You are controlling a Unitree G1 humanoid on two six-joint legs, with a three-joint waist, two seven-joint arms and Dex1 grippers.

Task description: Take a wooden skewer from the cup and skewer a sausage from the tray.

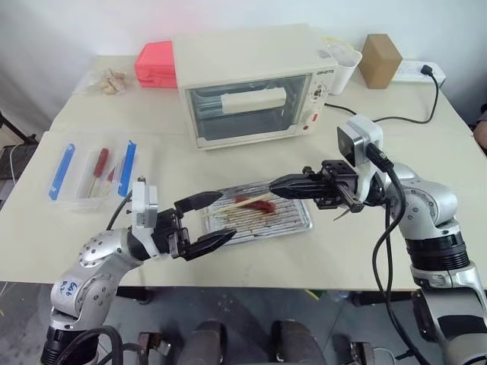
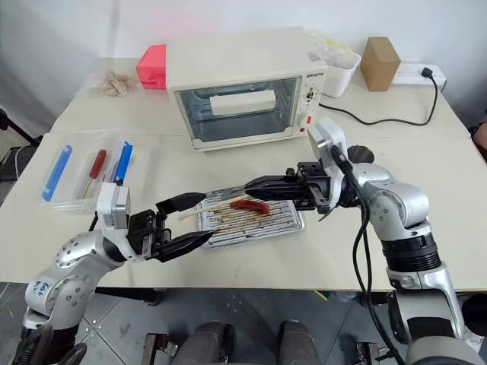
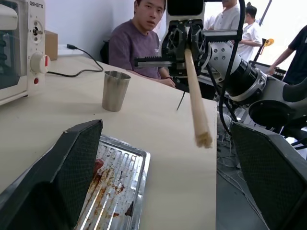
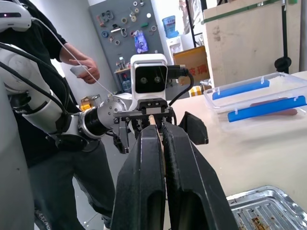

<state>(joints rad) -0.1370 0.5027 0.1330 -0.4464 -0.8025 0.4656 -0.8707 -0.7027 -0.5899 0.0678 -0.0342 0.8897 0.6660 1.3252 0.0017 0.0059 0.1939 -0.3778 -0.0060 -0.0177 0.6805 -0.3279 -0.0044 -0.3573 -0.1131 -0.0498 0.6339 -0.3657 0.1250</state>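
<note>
while the right gripper (image 2: 255, 185) clamps the wooden skewer (image 3: 195, 96) between its shut fingers, you can see the stick running out past the tips toward the left gripper (image 2: 192, 222), whose jaws stand wide and hold nothing. in the left wrist view the skewer's free end hangs between those two open pads, touching neither. the left gripper's fingers are at the left edge of the metal baking tray (image 2: 289, 223), the right gripper's tips over its far edge, and the red sausage (image 2: 250, 205) lies on its ridged, grease-stained bottom, just beneath the right gripper's fingers. the steel cup (image 3: 115, 90) stands on the table beyond the tray, toward the right arm's side.

you're handling a thin, light, stiff stick here, and i judge it'll snap or bow if pushed from far back, so grip it short, close to the working end. the sausage looks soft, round and greasy; i'd expect it to roll or slide along the ridges when poked. pinch it across the middle, gently, and drive the skewer in through one end, along its length.
</note>
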